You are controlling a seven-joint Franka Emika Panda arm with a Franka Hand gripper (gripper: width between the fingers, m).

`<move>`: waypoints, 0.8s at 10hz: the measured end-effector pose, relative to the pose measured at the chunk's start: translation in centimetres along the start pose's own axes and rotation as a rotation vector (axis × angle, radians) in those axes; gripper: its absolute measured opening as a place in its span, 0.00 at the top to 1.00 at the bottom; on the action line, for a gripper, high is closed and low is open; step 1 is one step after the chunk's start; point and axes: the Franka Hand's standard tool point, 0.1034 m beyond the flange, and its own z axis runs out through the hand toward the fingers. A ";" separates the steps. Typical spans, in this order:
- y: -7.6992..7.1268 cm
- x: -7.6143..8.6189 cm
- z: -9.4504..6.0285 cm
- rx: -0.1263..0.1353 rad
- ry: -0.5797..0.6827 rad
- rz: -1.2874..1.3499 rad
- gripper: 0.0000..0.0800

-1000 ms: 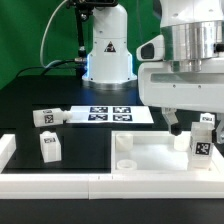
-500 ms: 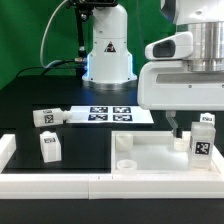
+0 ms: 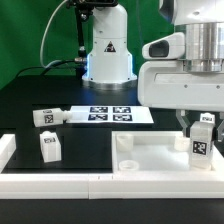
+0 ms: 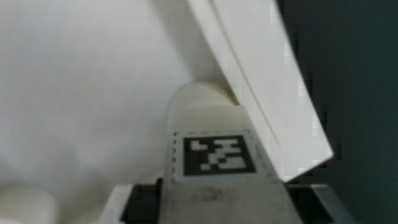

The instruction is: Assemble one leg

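A white robot arm's two-finger gripper [image 3: 200, 124] hangs low over the exterior view's right side of a large flat white square tabletop [image 3: 150, 160] with a raised rim. Directly beneath it stands a small white stubby plastic leg [image 3: 201, 141] with a black-and-white square tag, upright on the tabletop. In the wrist view the leg [image 4: 221, 150] sits between the two dark fingers [image 4: 146, 203], which are close at its sides; whether they press it cannot be told. Two more white tagged legs [image 3: 48, 146] rest on the black table [image 3: 85, 145], near the thin flat white marker board [image 3: 110, 114].
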 end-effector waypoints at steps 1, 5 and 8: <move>0.0 0.1 0.0 0.000 0.002 0.137 0.64; 0.3 0.1 0.2 0.019 -0.032 0.753 0.64; 0.2 -0.1 0.2 0.020 -0.031 0.868 0.58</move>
